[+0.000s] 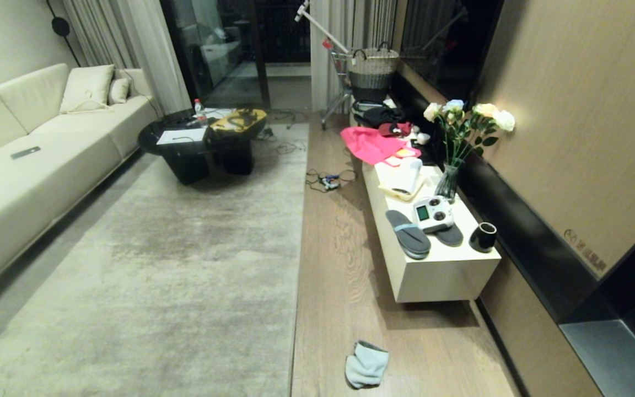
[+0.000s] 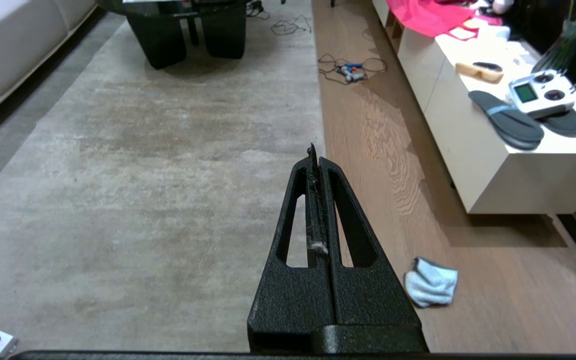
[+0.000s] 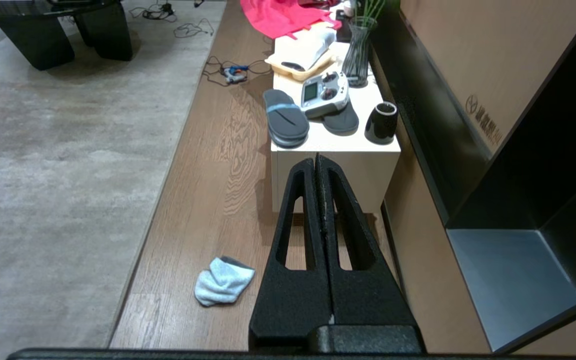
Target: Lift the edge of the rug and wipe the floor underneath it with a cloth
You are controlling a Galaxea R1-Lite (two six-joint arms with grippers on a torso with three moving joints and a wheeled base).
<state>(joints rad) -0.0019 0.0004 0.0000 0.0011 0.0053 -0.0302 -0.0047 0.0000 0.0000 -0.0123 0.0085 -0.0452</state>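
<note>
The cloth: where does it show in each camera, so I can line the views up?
Head view: cloth on the floor, bottom centre.
Left wrist view: cloth just beside the shut left gripper.
Right wrist view: cloth between rug edge and right gripper.
Shared landmark: white cabinet.

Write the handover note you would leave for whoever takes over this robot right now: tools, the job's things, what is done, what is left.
Left tool: shut, empty, held above the rug near its edge.
Right tool: shut, empty, held above the floor in front of the white cabinet.
Cloth: crumpled on the floor, between rug and cabinet, not touched.
Rug edge: lying flat along the planks.
Done: nothing yet.
Left: pick up the cloth, lift the rug edge, wipe the floor under it.
</note>
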